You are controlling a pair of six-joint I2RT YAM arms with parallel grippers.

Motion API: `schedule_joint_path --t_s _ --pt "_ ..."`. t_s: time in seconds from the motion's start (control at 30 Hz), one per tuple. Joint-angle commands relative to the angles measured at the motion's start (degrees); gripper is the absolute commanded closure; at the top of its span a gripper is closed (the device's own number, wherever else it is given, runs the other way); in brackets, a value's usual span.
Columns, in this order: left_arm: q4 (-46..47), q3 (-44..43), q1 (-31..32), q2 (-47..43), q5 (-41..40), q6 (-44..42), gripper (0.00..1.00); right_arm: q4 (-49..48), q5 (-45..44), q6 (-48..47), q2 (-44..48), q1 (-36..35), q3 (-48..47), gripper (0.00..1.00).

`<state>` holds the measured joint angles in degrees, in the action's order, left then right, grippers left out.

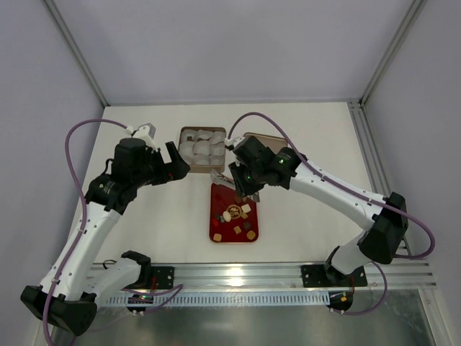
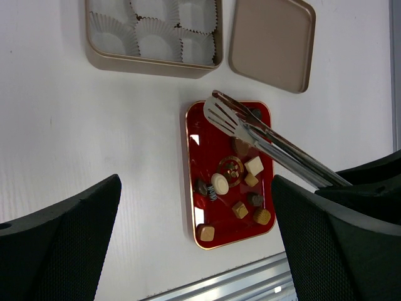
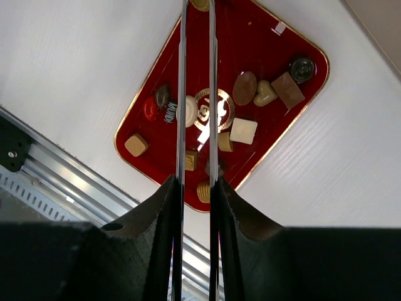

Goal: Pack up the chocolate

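Several pieces of chocolate (image 2: pixel 219 183) lie on the red tray (image 2: pixel 199 141), also seen from above (image 1: pixel 216 225); some are cream, tan or dark brown (image 3: pixel 244 88). My right gripper (image 3: pixel 196 185) is shut on metal tongs (image 2: pixel 269 143), whose two arms run up over the tray (image 3: pixel 294 110). The slotted tong heads (image 1: pixel 219 176) hover over the tray's far end. A small tan piece (image 3: pixel 200 4) shows between the tips; whether it is gripped I cannot tell. My left gripper (image 2: pixel 195 188) hangs open high above the bare table, left of the tray's far end, holding nothing.
A tan box (image 2: pixel 153 63) lined with white paper cups (image 2: pixel 156 37) sits beyond the tray, and its lid (image 2: pixel 272 41) lies to the right of it. A metal rail (image 1: pixel 238 274) runs along the table's near edge.
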<state>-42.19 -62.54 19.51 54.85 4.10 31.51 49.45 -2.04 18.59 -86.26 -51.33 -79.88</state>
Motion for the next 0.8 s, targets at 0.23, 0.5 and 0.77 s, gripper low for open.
schedule_joint_path --t_s 0.23,0.5,0.77 --pt "1.85 -0.21 0.18 0.08 -0.41 -0.74 0.00 -3.04 1.25 -3.91 -10.15 6.32 -16.52 0.69" --pt "1.59 -0.65 0.18 0.61 -0.93 -1.62 0.00 -3.84 1.34 -4.61 -21.92 11.69 -28.57 0.69" --pt "1.50 -1.26 0.09 1.31 -1.20 -2.24 0.00 -3.31 1.16 -4.53 -30.80 13.89 -37.37 0.69"
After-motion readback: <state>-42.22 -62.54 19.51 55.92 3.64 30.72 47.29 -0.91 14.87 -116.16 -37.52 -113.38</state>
